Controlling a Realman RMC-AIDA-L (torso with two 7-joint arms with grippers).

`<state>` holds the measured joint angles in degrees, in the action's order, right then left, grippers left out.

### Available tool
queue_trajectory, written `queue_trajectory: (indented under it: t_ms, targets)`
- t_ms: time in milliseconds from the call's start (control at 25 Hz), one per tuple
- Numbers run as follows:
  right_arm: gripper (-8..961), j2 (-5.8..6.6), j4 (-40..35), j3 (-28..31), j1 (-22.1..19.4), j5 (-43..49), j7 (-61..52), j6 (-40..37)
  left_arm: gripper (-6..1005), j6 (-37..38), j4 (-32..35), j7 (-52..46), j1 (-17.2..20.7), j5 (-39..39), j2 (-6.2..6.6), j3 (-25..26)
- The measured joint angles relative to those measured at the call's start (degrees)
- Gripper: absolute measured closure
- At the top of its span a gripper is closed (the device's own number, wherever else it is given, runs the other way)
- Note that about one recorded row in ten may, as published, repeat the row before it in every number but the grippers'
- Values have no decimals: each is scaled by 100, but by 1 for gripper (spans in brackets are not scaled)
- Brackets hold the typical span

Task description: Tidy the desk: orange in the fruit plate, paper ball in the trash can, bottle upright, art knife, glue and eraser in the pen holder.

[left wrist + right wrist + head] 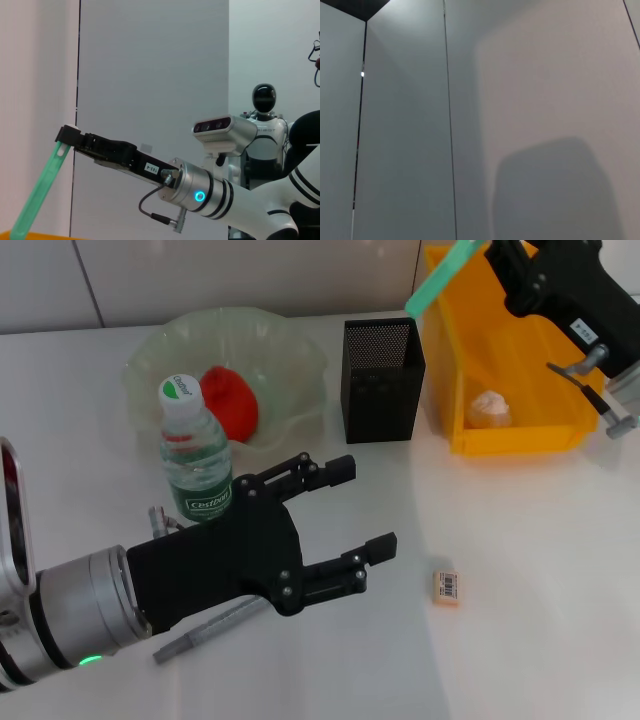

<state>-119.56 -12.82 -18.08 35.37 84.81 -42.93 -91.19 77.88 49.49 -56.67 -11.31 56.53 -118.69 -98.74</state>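
Note:
The orange (229, 402) lies in the pale green fruit plate (290, 350). In front of the plate the bottle (195, 455) stands upright. My left gripper (364, 508) is open and empty, just right of the bottle. High above the gap between the black mesh pen holder (380, 380) and the yellow trash can (520, 435), my right gripper (492, 250) (67, 136) is shut on a long green art knife (443, 278) (40, 192). The paper ball (488, 408) lies inside the trash can. The eraser (446, 587) lies on the desk, right of my left gripper.
A grey pen-shaped stick (205, 628), perhaps the glue, lies on the desk, partly hidden under my left arm. The right wrist view shows only wall panels. Open white desk spreads around the eraser and to the front right.

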Motion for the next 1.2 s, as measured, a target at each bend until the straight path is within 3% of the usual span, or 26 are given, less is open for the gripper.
queue_trajectory:
  t_ms: [480, 1200]
  targets:
    - [758, -10, 303, -369, 474, 1, 875, 820, 227, 56, -226, -79, -76, 24, 4, 24]
    - [743, -14, 688, -346, 543, -178, 1545, 1529, 229, 25, -481, -291, -314, 46, 4, 17]
